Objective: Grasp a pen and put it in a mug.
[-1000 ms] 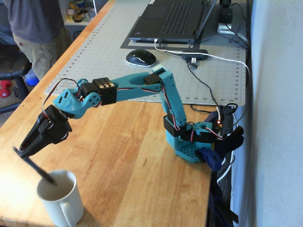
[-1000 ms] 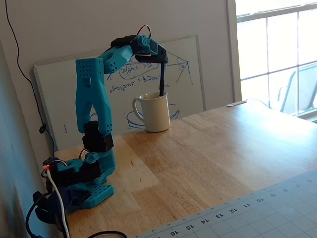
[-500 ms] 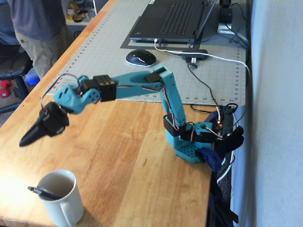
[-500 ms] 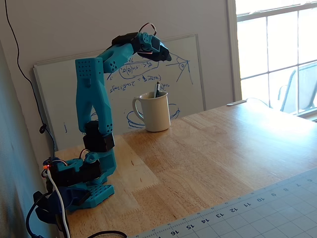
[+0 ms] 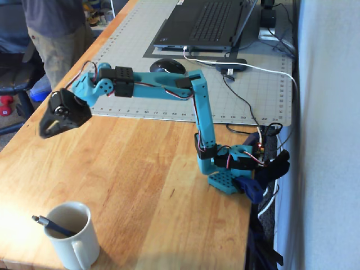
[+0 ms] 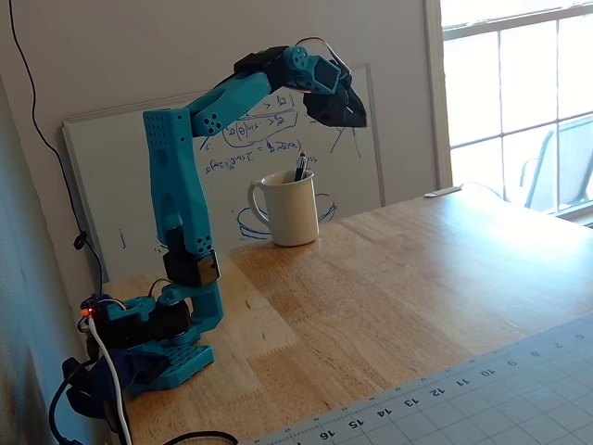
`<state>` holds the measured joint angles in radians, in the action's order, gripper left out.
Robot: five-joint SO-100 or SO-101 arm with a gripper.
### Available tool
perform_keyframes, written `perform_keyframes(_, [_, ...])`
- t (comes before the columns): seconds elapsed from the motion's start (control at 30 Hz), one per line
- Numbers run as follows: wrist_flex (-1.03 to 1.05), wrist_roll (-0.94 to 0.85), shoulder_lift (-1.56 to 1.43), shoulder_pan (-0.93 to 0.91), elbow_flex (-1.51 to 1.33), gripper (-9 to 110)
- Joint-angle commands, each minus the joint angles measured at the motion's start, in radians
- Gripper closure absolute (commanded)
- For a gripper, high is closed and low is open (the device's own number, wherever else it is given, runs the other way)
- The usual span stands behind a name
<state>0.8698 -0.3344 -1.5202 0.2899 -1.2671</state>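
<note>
Fixed views: slim pen (image 5: 49, 224) in glossy mug (image 6: 290, 210)

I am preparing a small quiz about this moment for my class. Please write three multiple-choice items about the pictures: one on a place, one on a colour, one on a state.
1. Where is the pen?
A. Lying on the table
B. Inside the mug, leaning on its rim
C. Held in the tool

2. What colour is the mug?
A. Cream-white
B. Red
C. Black

3. What is the state of the tool?
A. Shut on the pen
B. Pressing on the mug
C. Raised above the table, holding nothing

Answers:
1 B: in both fixed views the pen stands slanted in the mug, one end poking over the rim.
2 A: the mug is plain cream-white in both fixed views.
3 C: the tool hangs in the air, away from the mug, with nothing between its fingers; they are shut.
</note>
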Motion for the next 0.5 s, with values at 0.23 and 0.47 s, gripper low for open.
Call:
perform_keyframes(0.23, [0.304,0.077,-0.431,-0.218,-0.391,101])
perform_keyframes(0.47, [0.291,0.060,-0.723,-0.302,-0.833,101])
